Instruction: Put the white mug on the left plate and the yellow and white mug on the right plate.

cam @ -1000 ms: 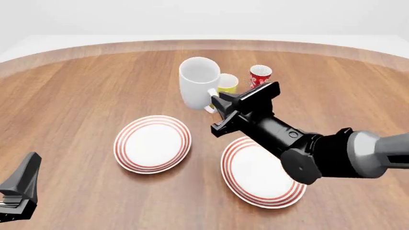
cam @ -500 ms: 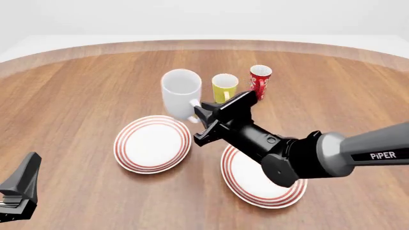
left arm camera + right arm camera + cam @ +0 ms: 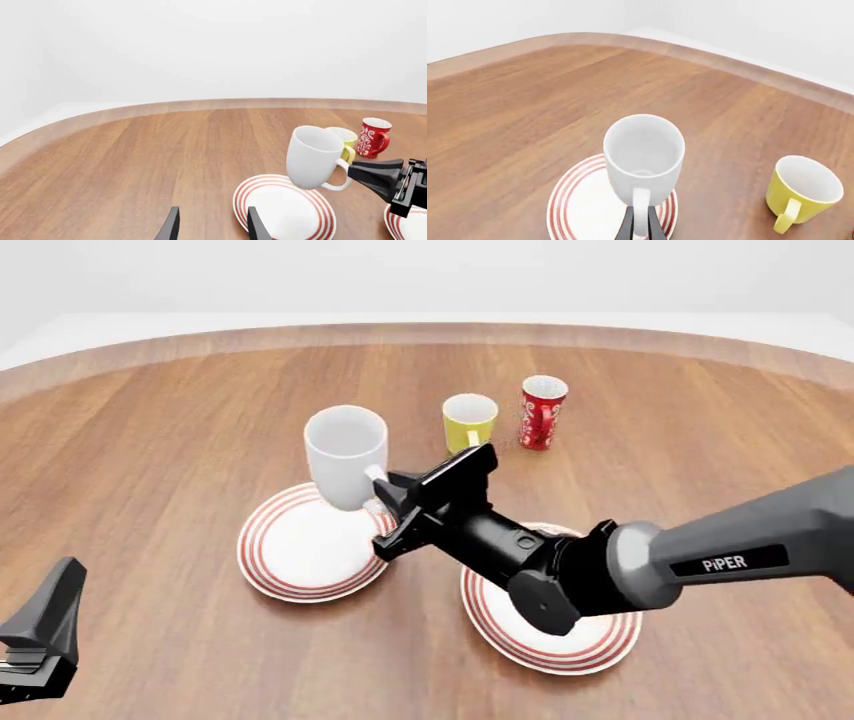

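Right gripper (image 3: 382, 486): clamped on the loop handle of the white mug (image 3: 346, 457), fingers narrow with the handle between them, confirmed in the right wrist view, where both fingertips pinch the handle of the mug (image 3: 642, 157). The mug is upright, mouth open upward, carried clear of the tabletop (image 3: 160, 440) in the left wrist view (image 3: 313, 156), and positioned over the 1 o'clock portion of the left plate (image 3: 287, 560) in the front view. Whether the base touches the plate cannot be determined from the front view; the left wrist view shows it apart from the plate (image 3: 267, 210).

Left gripper (image 3: 209, 227): two fingertips visible in its own wrist view, set apart with a moderate gap, nothing between them. In the front view its body (image 3: 40, 635) sits at the 8 o'clock corner of the scene, well apart from all crockery.

The yellow and white mug (image 3: 469, 421) stands upright on the tabletop at 12 o'clock from the right plate (image 3: 587, 652), well apart from it. The right arm lies across that plate's upper portion. A red-and-white patterned cup (image 3: 541, 412) stands just beside the yellow and white mug, at its 3 o'clock.
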You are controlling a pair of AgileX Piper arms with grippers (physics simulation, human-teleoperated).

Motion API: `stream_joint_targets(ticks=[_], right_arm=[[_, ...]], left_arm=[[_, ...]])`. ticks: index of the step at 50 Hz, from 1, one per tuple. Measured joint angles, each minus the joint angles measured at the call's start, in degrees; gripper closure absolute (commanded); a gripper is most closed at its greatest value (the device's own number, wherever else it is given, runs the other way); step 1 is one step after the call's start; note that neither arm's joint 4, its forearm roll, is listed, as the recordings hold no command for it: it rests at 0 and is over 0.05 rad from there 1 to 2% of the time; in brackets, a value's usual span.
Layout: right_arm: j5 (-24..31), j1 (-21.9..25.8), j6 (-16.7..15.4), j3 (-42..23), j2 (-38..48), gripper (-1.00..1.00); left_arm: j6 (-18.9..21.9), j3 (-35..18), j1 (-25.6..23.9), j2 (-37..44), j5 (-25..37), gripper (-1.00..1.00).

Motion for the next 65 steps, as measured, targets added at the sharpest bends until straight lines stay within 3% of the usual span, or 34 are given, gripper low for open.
stream_joint_targets(ticks=[32, 65], right_arm=[[0.7, 2.7, 1.3, -6.5, 9.0, 1.0], [1.5, 3.8, 1.4, -8.4, 11.9, 1.0]], left_arm=[[0.0, 0.0, 0.0, 0.0, 0.0, -1.0], [0.0, 0.0, 0.0, 0.0, 0.0, -1.0]])
